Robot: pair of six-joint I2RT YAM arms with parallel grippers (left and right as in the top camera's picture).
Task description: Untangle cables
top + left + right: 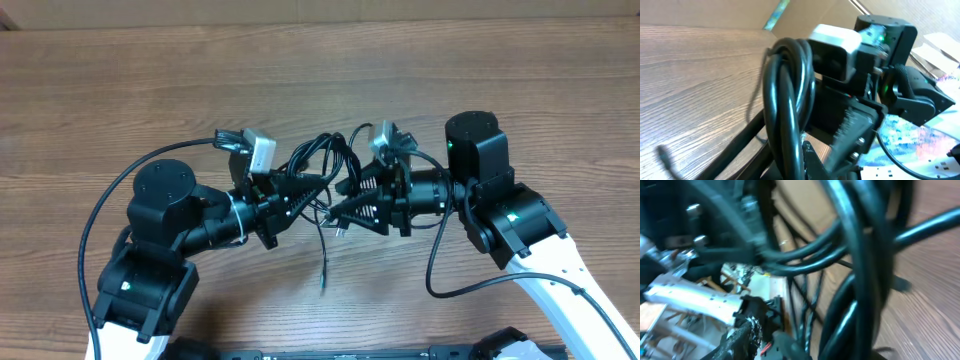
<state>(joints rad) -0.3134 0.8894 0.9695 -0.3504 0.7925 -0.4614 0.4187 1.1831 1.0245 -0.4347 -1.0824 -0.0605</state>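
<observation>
Left pincer (298, 197): pressed together, pinching the cables (322, 158). Right pincer (347, 207): at the same bundle from the opposite side; partly spread, not pinching.
Overhead: one tangled bundle, mid-tabletop (320, 70), long axis left–right between the two pincers, equally near both. One strand (323, 262) trails toward the near edge.
Left wrist: loops rise directly ahead.
Right wrist: blurred strands cross close; cable count undeterminable.
</observation>
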